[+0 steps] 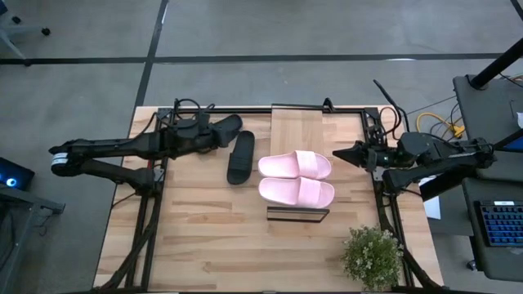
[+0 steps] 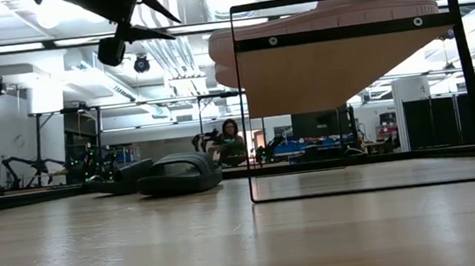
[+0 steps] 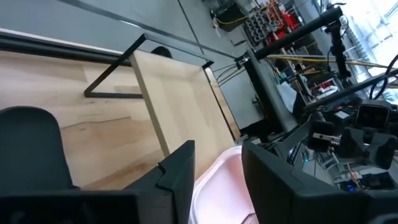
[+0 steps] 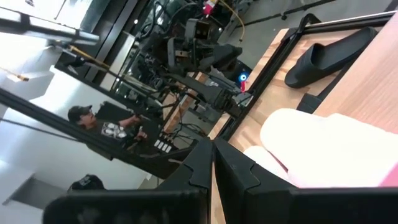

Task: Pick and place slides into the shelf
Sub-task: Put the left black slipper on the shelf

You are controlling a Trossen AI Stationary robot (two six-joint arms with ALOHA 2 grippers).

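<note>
The shelf (image 1: 298,122) is a light-wood plank on a black frame, seen from its end in the low view (image 2: 336,67). Two pale pink slides (image 1: 296,165) (image 1: 297,192) lie side by side, soles down, on its near part. One black slide (image 1: 241,157) lies on the table left of the shelf, and the other (image 1: 229,127) lies farther back by my left gripper. My left gripper (image 3: 217,180) is open and hovers high (image 2: 160,22), pointing toward the shelf. My right gripper (image 4: 211,168) is shut and hangs in the air right of the pink slides (image 1: 339,153).
A potted plant (image 1: 372,257) stands at the table's near right corner. A black rail runs along the far edge (image 1: 188,110). Bare tabletop (image 1: 212,237) spreads in front of the shelf. A person (image 2: 231,138) sits in the room beyond the table.
</note>
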